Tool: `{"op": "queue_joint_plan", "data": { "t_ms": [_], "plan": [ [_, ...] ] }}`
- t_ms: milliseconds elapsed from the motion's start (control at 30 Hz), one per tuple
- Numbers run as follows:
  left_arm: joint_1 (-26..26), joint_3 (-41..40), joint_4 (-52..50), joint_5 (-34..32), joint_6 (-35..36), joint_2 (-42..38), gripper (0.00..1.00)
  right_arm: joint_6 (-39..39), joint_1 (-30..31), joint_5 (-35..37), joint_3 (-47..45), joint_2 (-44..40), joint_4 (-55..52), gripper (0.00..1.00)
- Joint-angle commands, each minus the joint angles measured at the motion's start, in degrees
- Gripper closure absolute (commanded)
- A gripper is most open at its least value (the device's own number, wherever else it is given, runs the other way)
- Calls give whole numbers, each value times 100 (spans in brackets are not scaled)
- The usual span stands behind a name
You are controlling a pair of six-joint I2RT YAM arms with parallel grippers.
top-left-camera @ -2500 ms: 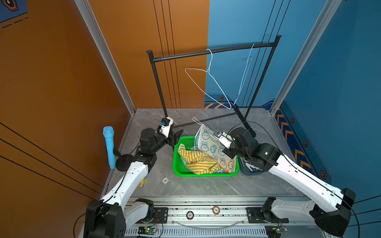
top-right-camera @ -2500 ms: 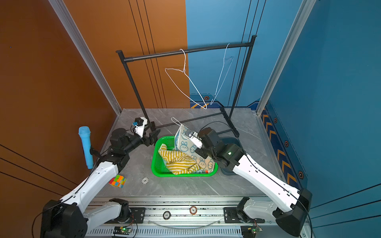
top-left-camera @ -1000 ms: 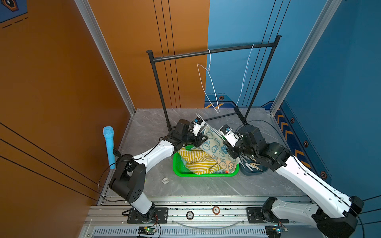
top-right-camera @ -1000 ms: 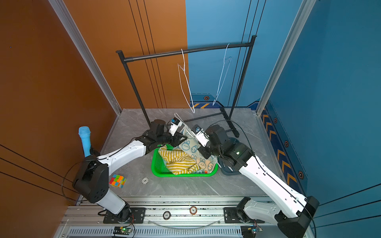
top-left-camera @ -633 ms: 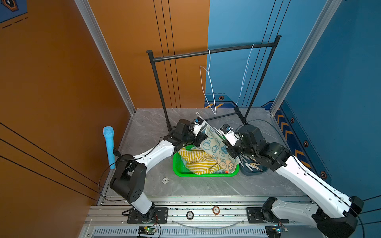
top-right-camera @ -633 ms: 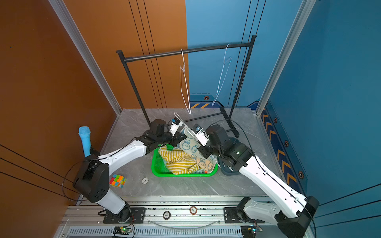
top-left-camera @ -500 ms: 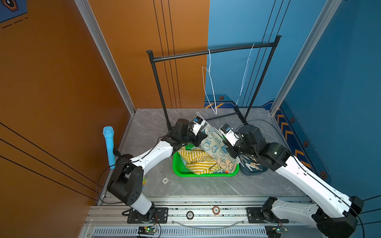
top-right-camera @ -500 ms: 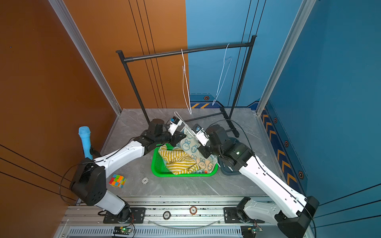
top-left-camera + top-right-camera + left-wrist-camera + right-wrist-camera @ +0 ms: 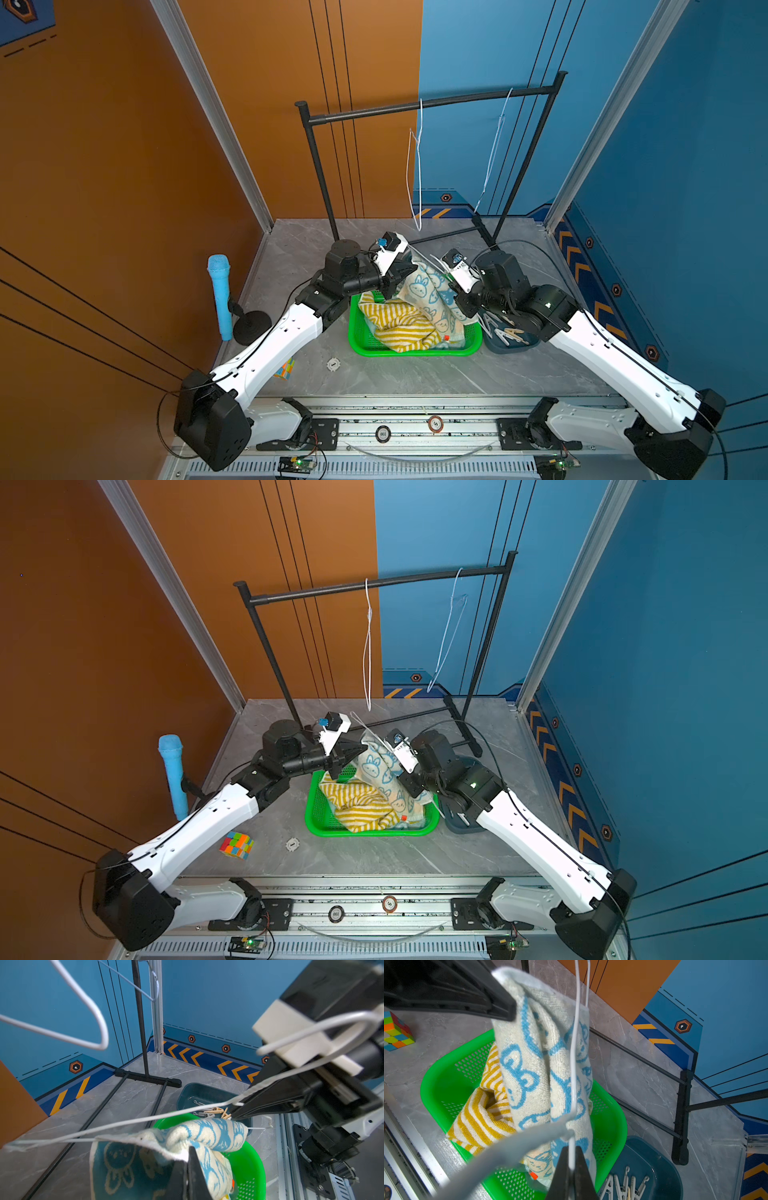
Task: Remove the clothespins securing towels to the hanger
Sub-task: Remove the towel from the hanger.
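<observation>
Your left gripper (image 9: 188, 1159) is clamped on the bunny towel (image 9: 533, 1059) edge. Your right gripper (image 9: 571, 1159) pinches the wire hanger (image 9: 574, 1043) carrying it, above the green basket (image 9: 438, 1084) with the striped towel (image 9: 483, 1109). Loose clothespins (image 9: 625, 1184) lie in the dark bin (image 9: 654, 1159) beside it.

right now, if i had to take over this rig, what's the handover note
Left gripper: shut on the bunny towel's edge.
Right gripper: shut on the hanger, held over the basket.
Things: bunny towel draped on that hanger; striped towel in the basket; pins loose in the bin; bare hangers on the rack.
Done: no pin shows on the bunny towel.
Left: probably lift its edge up over the hanger. The third towel is not clearly seen.
</observation>
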Motion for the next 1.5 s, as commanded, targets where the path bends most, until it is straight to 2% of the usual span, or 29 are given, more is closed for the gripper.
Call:
{"op": "queue_joint_plan", "data": {
  "t_ms": [0, 200, 500, 600, 833, 1033, 1200, 1467],
  "plan": [
    [-71, 384, 126, 318, 185, -166, 100, 113, -42, 112, -4, 67, -114, 100],
    [-83, 759, 290, 308, 274, -422, 100, 133, -108, 122, -96, 123, -105, 100],
    [-20, 1396, 292, -182, 566, -951, 100, 192, -128, 107, -211, 199, -70, 100],
    [-19, 1591, 332, -376, 654, -1052, 100, 209, -328, 128, -249, 222, -48, 100],
    [-11, 1672, 680, -767, 800, -1307, 100, 227, -401, 161, -347, 162, -43, 100],
    [-38, 1636, 724, -666, 703, -1347, 100, 228, -446, 188, -354, -43, -43, 100],
    [-103, 1525, 720, -310, 686, -1258, 100, 227, -462, 266, -379, -293, -52, 100],
    [-557, 1542, 724, 9, 846, -871, 100, 139, -591, 590, -409, -730, -236, 100]
  ]
}}
